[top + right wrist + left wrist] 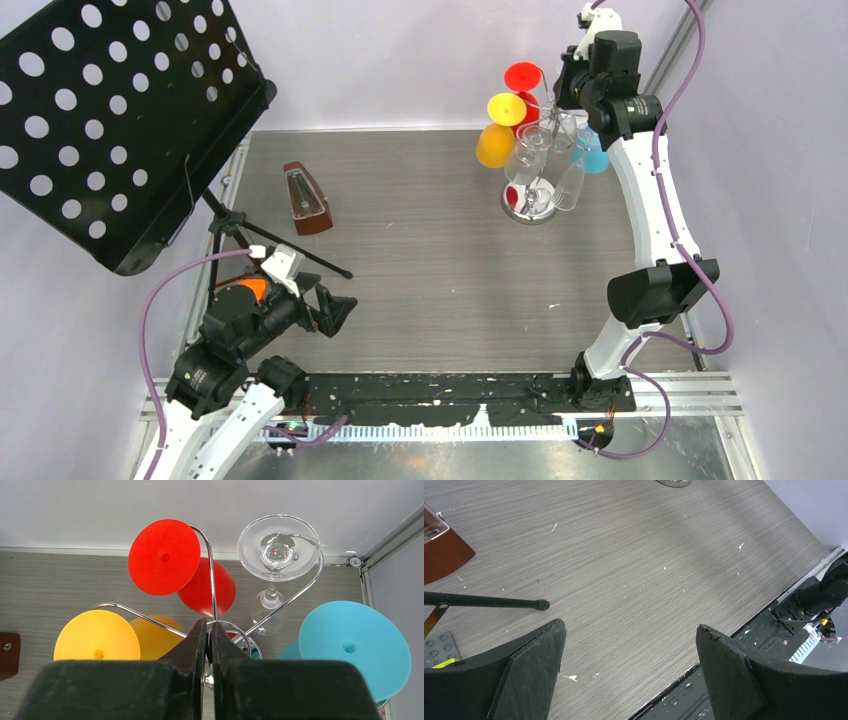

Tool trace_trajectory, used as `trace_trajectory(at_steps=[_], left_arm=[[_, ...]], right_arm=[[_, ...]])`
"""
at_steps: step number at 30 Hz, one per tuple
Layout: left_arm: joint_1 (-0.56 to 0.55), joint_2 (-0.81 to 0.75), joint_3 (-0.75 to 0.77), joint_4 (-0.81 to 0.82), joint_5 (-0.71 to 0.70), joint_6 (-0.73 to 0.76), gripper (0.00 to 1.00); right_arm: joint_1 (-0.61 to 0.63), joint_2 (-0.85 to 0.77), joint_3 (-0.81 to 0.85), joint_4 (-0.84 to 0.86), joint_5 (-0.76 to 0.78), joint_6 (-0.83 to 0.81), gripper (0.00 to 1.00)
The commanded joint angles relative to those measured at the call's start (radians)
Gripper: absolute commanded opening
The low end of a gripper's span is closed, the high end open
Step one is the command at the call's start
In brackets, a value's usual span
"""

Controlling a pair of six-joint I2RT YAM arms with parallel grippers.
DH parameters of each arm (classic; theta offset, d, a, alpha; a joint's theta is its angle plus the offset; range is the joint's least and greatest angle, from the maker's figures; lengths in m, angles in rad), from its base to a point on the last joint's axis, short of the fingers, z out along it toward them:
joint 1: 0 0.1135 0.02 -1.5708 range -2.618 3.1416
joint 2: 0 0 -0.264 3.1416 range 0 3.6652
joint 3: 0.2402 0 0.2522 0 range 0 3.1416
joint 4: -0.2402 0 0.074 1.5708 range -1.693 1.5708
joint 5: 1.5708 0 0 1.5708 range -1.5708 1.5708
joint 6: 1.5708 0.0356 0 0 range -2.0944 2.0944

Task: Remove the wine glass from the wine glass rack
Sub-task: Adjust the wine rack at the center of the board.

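Observation:
The chrome wine glass rack [528, 205] stands at the far right of the table, its wire arms [212, 580] holding upturned glasses. A red wine glass [165, 557], a yellow one [97, 635], a blue one [355, 642] and several clear ones [277, 547] hang from it. My right gripper [210, 624] hovers over the rack's top [563, 90]. Its jaws are pressed together to a thin slit, tips at the chrome top loop [240, 630]. Whether anything is pinched there stays hidden. My left gripper [630, 625] hangs wide open and empty over the near left table [335, 310].
A brown metronome [307, 198] sits mid-left on the table. A black perforated music stand [110, 110] looms at the left, one tripod leg [489, 601] lying across the table by my left gripper. The back wall is close behind the rack.

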Motion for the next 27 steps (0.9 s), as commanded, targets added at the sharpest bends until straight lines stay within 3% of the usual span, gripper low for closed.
trace_trajectory(at_steps=[1,18,27], left_arm=[[-0.001,-0.001,-0.004,0.042,0.002,0.002,0.99],[-0.001,-0.001,-0.005,0.042,0.003,0.002,0.99],[-0.001,-0.001,-0.005,0.043,0.002,0.002,0.99]], right_arm=[[0.019,-0.047,0.122,0.199,0.022,0.014,0.06],[0.019,-0.023,0.084,0.158,0.087,-0.014,0.06],[0.020,-0.010,0.079,0.150,0.112,-0.017,0.13]])
